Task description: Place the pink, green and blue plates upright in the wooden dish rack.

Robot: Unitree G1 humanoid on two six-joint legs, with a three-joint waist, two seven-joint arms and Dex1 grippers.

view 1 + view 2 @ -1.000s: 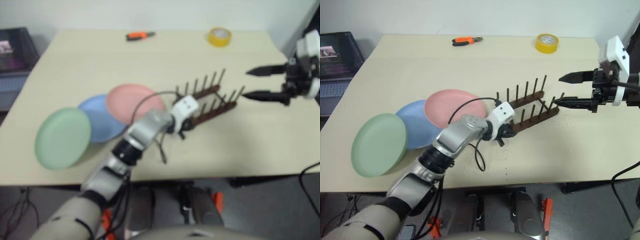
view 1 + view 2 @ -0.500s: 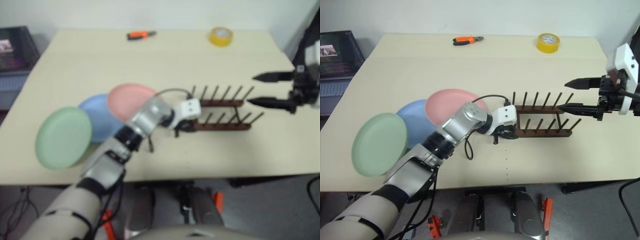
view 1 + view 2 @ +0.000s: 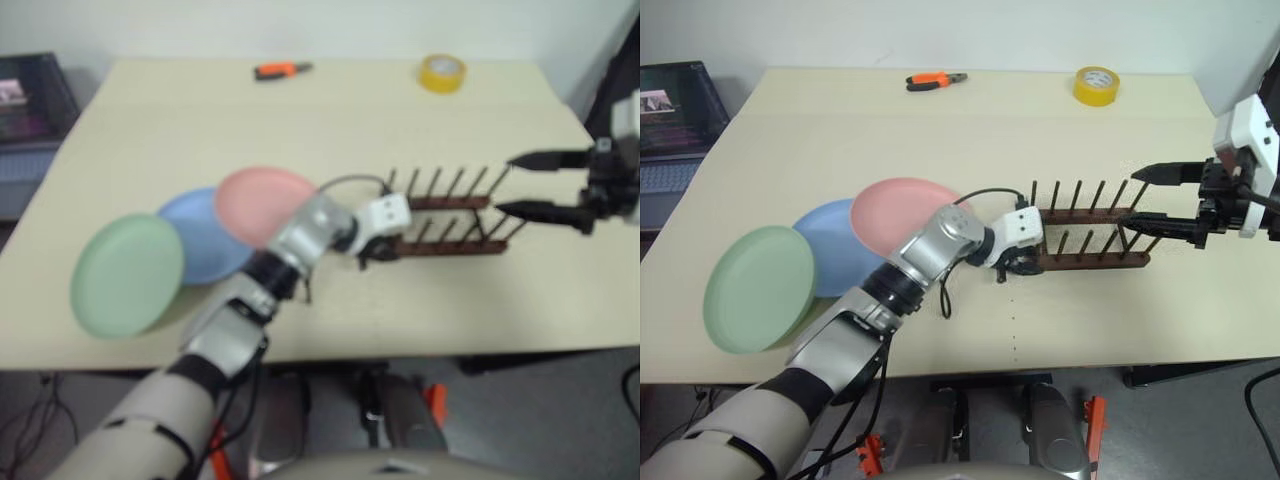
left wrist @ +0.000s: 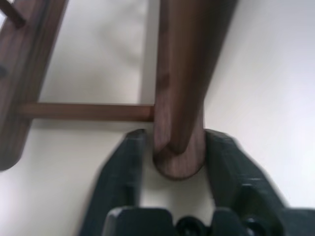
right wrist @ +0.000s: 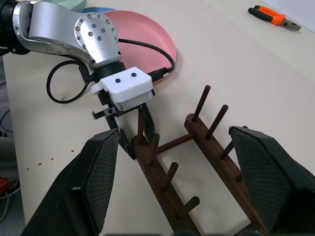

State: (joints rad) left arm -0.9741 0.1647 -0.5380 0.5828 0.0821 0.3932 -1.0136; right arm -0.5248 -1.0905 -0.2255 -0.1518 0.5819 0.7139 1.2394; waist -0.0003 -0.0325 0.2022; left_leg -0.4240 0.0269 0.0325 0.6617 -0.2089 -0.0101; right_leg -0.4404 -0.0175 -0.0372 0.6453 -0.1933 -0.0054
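The pale beige rectangular bench [image 3: 940, 120] carries everything here. On it the small dark brown wooden dish rack [image 3: 1090, 240], two parallel rails with rows of thin upright pegs, lies level between the two end effectors, and every slot is empty: no plate stands in it.

The three round matte plates lie flat in an overlapping row behind the left end effector [image 3: 1012, 268], on the side away from the rack. The pale pink plate [image 3: 902, 215] is nearest it, the light blue plate [image 3: 830, 245] is partly under the pink one, and the mint green plate [image 3: 758, 288] is farthest off, at the bench's near edge.

The step in hand looks like setting the rack in place, not plate loading. In the left wrist view the left end effector's two black fingers [image 4: 118, 182] straddle the rounded end of one rail with a sliver of gap on each side, so the jaws stand loosened around the rail rather than clamped on it. The right end effector [image 3: 1160, 196] hangs over the rack's far end, its fingers spread wide and holding nothing.

Next, I judge, the left end effector must stay at the rail while the right end effector comes down onto the rack's far end.
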